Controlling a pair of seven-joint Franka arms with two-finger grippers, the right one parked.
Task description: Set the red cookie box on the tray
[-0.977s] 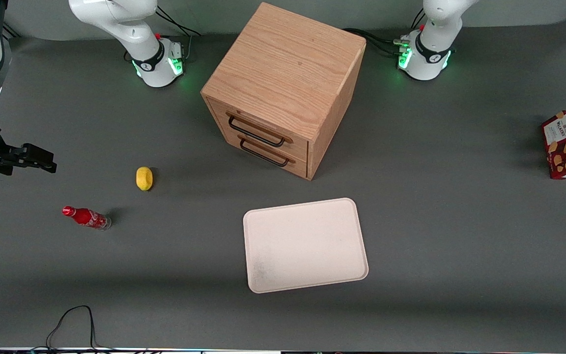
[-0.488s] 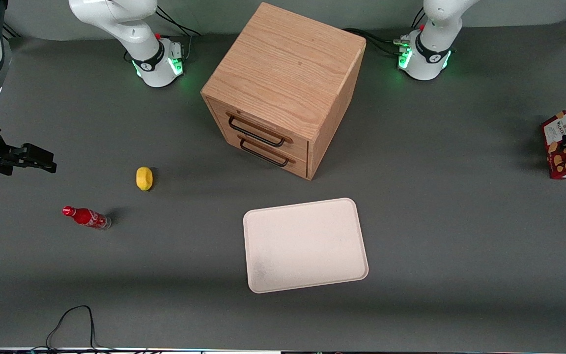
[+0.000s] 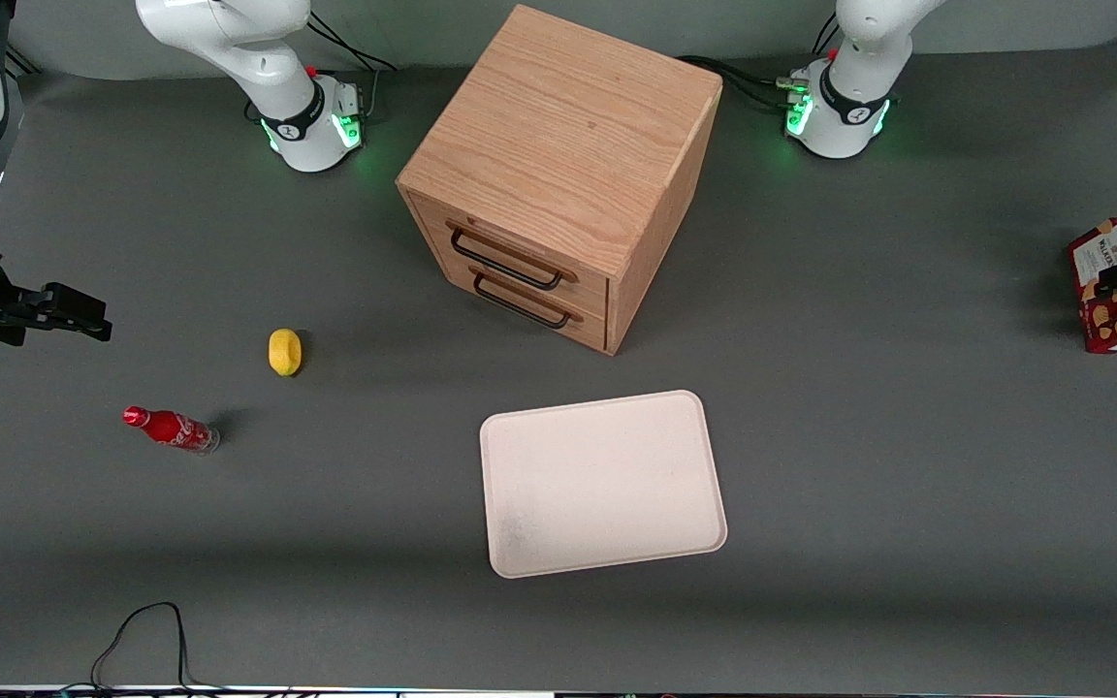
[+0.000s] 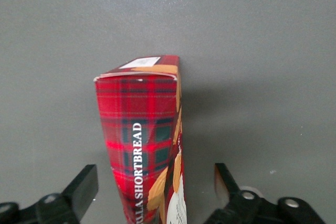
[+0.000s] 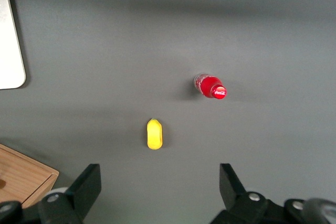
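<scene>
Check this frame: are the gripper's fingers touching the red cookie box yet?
Apart. In the left wrist view, the open gripper straddles the red cookie box, grey table visible between each finger and it.

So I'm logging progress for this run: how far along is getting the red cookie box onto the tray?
Early stage. Done: the claw has reached the red cookie box at the working arm's end of the table, its open fingers straddling the box. In hand: the grasp itself; the fingers are not closed on it yet. Left: closing, lifting, carrying it to the tray, which holds nothing, and setting it down.
</scene>
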